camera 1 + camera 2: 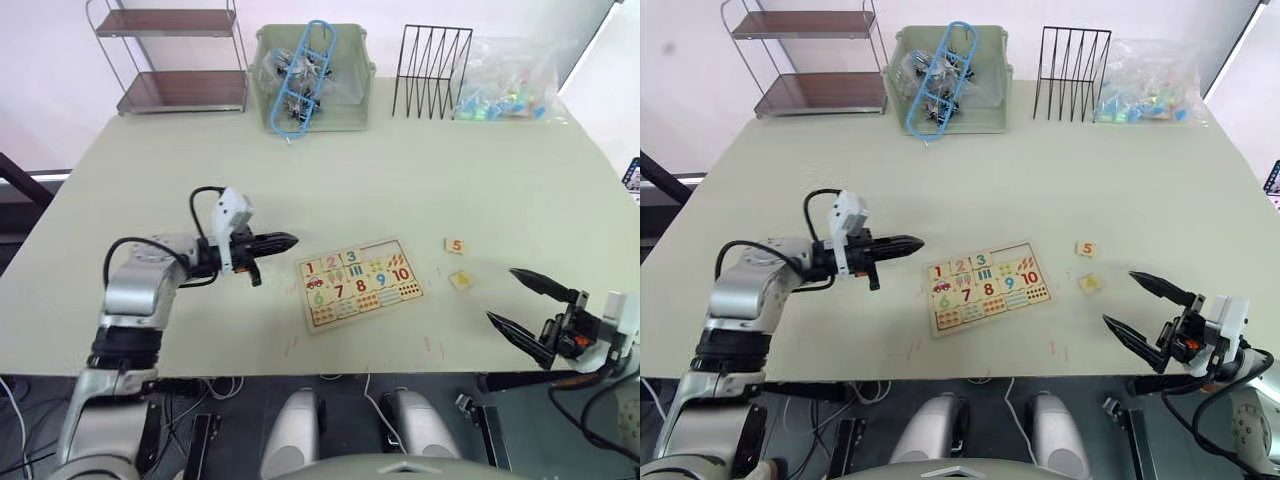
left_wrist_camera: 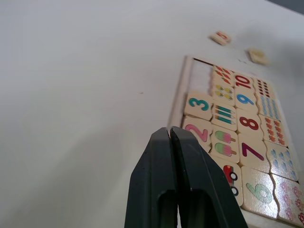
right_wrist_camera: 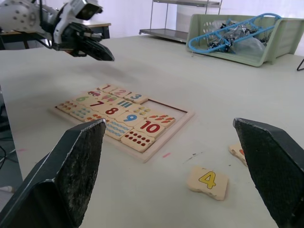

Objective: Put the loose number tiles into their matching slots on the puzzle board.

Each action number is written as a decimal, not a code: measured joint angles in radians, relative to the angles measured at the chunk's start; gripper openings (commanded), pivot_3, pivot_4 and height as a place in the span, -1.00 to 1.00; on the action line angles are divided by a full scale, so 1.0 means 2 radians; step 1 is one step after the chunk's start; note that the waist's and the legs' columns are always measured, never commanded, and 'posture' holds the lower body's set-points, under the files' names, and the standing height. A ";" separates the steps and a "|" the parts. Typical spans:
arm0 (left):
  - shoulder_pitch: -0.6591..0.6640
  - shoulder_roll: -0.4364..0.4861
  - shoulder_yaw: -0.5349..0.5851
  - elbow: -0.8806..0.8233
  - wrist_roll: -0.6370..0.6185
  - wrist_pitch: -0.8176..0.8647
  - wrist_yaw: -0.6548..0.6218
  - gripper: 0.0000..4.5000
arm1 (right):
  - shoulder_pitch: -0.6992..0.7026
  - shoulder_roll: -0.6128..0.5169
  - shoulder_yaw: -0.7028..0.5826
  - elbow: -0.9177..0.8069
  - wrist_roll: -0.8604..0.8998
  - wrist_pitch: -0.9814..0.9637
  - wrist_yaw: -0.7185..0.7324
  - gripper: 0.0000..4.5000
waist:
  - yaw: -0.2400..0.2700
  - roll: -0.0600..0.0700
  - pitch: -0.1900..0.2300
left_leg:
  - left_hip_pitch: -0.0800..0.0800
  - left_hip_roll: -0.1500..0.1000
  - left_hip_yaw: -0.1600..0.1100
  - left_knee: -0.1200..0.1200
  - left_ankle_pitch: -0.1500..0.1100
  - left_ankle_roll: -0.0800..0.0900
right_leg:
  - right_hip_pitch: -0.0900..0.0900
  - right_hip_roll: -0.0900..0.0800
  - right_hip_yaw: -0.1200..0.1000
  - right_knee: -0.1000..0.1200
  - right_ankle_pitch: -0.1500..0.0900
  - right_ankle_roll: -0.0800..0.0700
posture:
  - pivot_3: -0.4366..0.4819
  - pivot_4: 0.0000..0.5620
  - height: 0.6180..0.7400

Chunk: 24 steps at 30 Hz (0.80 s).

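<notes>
The puzzle board [image 1: 360, 284] lies flat near the table's front edge, between my two arms. Number tiles 1, 2 and 3 sit in its top row, and the two slots [image 1: 382, 248] beside the 3 are bare. Two loose number tiles lie on the table right of the board: the orange 5 [image 1: 456, 245] and, nearer to me, the yellow 4 [image 3: 207, 181]. My left gripper [image 1: 285, 241] is shut and empty, pointing at the board's left edge from a short way off. My right gripper [image 1: 501, 295] is open, low over the table just right of the 4 tile.
Along the table's far edge stand a two-tier metal shelf [image 1: 180, 60], a green bin [image 1: 345, 110] holding a blue plastic piece, a black wire rack [image 1: 430, 72] and a clear bag of small parts [image 1: 510, 85]. The table's front edge [image 1: 420, 372] runs just below the board.
</notes>
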 measured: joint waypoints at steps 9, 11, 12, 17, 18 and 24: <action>0.130 -0.013 0.095 -0.081 -0.037 0.003 0.088 0.31 | -0.011 -0.011 -0.003 0.036 -0.016 0.005 -0.008 1.00 | -0.001 0.000 0.000 | 0.001 0.000 0.001 0.000 0.000 0.000 | 0.000 -0.001 0.000 0.000 0.000 0.000 | -0.05 -0.47 0.99; 0.159 -0.021 0.107 -0.097 -0.038 -0.001 0.111 0.75 | -0.014 -0.012 -0.006 0.044 -0.019 0.007 -0.017 1.00 | 0.000 0.000 0.000 | 0.000 0.001 0.001 0.000 0.000 0.000 | 0.000 -0.001 0.000 0.000 0.000 0.000 | -0.05 -0.47 0.99; 0.171 -0.028 0.116 -0.102 -0.039 -0.003 0.122 0.94 | -0.015 -0.012 -0.010 0.051 -0.021 0.007 -0.023 1.00 | 0.000 0.000 0.000 | 0.001 0.001 0.001 0.000 0.000 0.000 | 0.000 -0.001 0.000 0.000 0.000 0.000 | -0.05 -0.47 0.99; 0.221 -0.035 0.143 -0.127 -0.052 -0.023 0.141 0.98 | -0.025 -0.010 -0.017 0.069 -0.038 -0.003 -0.040 1.00 | 0.000 0.000 0.000 | 0.001 0.000 0.001 0.000 0.000 0.000 | 0.000 0.000 0.000 0.000 0.000 0.000 | -0.05 -0.47 0.99; 0.231 -0.038 0.143 -0.129 -0.054 -0.025 0.142 0.98 | -0.025 -0.010 -0.018 0.076 -0.044 -0.009 -0.045 1.00 | 0.000 0.000 0.000 | 0.001 0.000 0.001 0.000 0.000 0.000 | 0.000 -0.001 0.000 -0.001 0.000 0.000 | -0.05 -0.47 0.99; 0.284 -0.073 0.157 -0.137 -0.063 -0.045 0.166 0.98 | -0.016 0.004 -0.019 0.080 -0.054 -0.014 -0.079 1.00 | 0.000 0.000 0.000 | 0.001 0.001 0.001 0.000 0.000 0.000 | 0.000 -0.001 0.000 -0.001 0.000 0.000 | -0.05 -0.47 0.99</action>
